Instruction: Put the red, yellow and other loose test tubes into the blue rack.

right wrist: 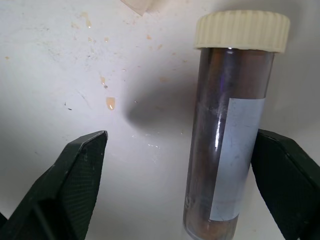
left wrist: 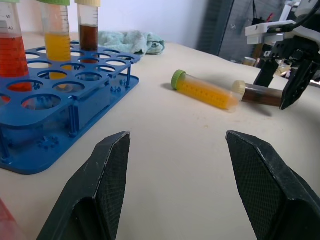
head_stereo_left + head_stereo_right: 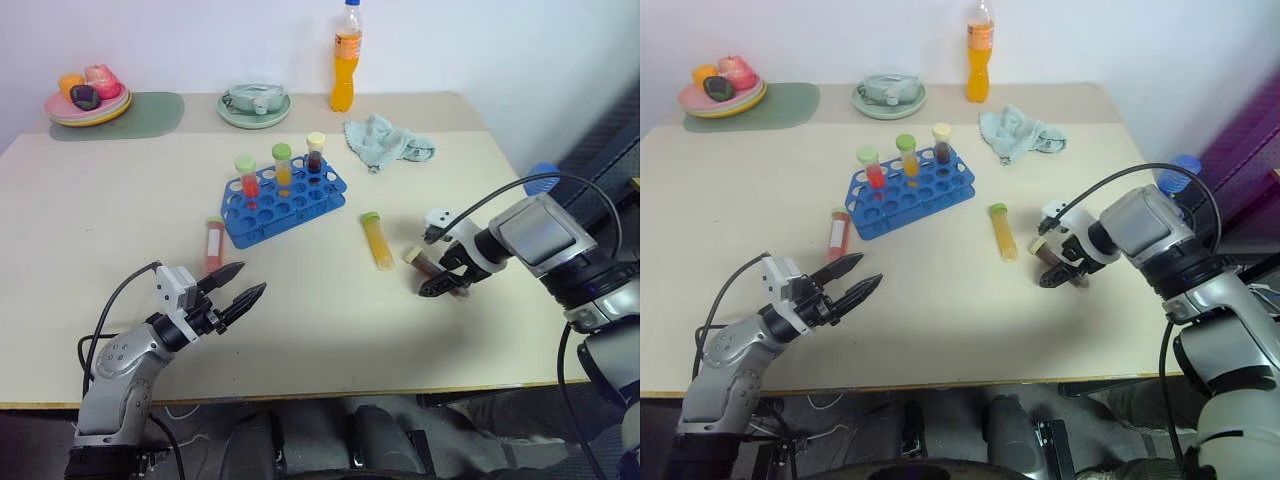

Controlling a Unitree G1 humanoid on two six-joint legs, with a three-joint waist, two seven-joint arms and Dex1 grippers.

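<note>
Your right tool (image 3: 447, 276) stands wide open astride the brown tube (image 1: 227, 135), which lies flat on the desk (image 3: 330, 330), cap toward the yellow tube (image 3: 377, 241), itself lying cap far. Left tool (image 3: 238, 285) hovers open, empty, near the red tube (image 3: 214, 243), left of the blue rack (image 3: 283, 205).

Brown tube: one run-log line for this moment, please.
brown tube: lying on table, between open right tool | left tool: open, empty | blue rack: three tubes
</note>
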